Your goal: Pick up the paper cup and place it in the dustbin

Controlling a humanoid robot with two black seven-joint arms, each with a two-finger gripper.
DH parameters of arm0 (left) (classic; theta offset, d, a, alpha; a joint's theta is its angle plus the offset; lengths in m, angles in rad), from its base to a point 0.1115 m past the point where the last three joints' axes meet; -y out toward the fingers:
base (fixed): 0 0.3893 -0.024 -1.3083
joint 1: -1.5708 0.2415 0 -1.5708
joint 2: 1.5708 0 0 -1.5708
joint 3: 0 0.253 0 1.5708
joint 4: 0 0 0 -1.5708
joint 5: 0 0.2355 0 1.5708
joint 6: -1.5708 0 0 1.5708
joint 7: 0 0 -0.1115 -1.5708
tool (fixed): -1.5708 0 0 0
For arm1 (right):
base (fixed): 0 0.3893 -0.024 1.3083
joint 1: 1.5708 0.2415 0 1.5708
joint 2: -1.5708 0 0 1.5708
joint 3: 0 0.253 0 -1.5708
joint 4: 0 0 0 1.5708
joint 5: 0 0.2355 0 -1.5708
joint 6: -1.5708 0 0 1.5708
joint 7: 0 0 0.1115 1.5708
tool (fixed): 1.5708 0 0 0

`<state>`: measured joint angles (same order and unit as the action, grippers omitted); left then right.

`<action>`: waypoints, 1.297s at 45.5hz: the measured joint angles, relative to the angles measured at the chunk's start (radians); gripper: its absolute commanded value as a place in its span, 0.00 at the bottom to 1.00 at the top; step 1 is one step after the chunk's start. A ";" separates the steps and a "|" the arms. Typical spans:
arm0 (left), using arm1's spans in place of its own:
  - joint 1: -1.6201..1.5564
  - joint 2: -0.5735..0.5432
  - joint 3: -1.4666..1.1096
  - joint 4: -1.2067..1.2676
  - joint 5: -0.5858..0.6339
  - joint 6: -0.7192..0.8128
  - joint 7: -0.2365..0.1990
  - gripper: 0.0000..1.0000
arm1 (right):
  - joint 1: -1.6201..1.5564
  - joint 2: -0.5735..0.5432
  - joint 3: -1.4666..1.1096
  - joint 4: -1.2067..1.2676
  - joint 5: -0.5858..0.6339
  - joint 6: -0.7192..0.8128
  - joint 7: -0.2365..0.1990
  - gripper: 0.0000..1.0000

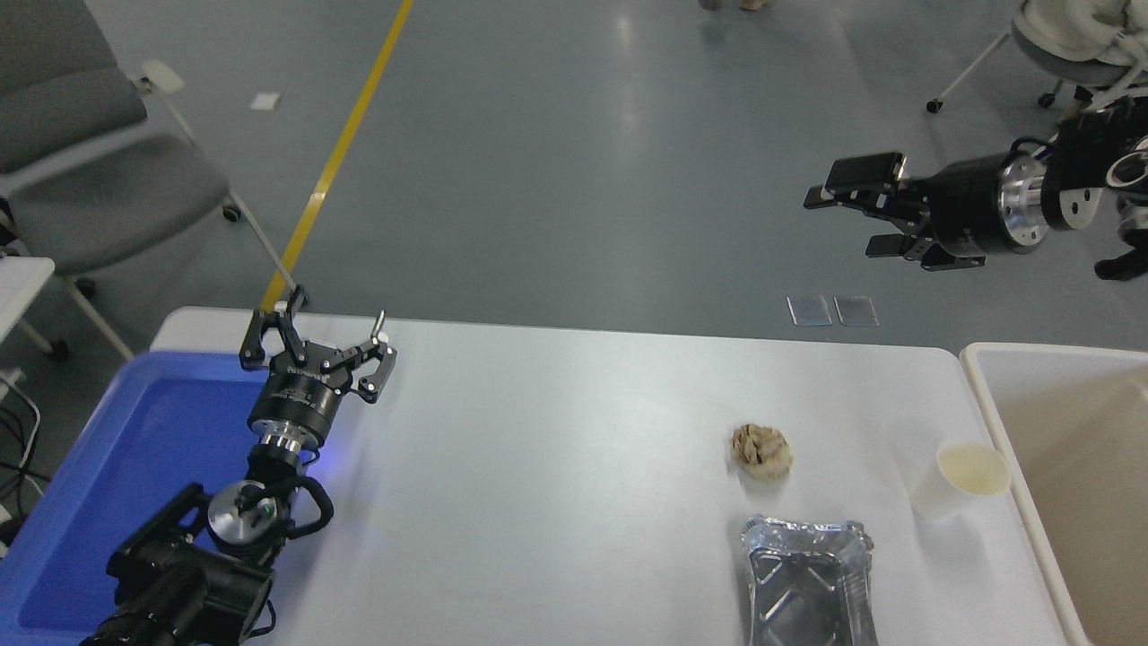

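Observation:
The white paper cup (960,480) stands upright near the table's right edge, its cream inside showing. The dustbin (995,395) with off-white rim and beige walls stands just right of the cup, cut off by the picture's right edge. My right gripper (847,220) is open and empty, raised high beyond the table's far edge, pointing left, far above and behind the cup. My left gripper (314,336) is open and parked at the lower left, over the blue tray's edge.
A crumpled tan paper ball (760,451) lies left of the cup. A silver foil tray (807,583) sits at the front edge below it. A blue plastic tray (108,467) is at the left. Chairs stand on the floor beyond.

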<state>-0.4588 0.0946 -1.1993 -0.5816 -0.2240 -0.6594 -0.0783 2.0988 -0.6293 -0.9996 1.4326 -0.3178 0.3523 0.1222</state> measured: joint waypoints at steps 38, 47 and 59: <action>0.000 0.000 -0.001 0.000 0.000 0.000 0.000 0.99 | 0.225 0.102 -0.282 0.128 -0.293 0.232 0.020 1.00; 0.000 0.000 -0.001 0.000 0.000 0.000 0.000 0.99 | 0.180 0.082 -0.286 0.062 -0.294 0.272 0.017 1.00; 0.000 0.000 -0.001 0.000 0.000 0.000 0.000 0.99 | 0.029 0.057 -0.252 -0.096 -0.300 0.282 0.015 1.00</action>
<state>-0.4586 0.0948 -1.2000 -0.5815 -0.2239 -0.6594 -0.0782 2.1278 -0.5723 -1.2515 1.3361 -0.6181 0.6348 0.1376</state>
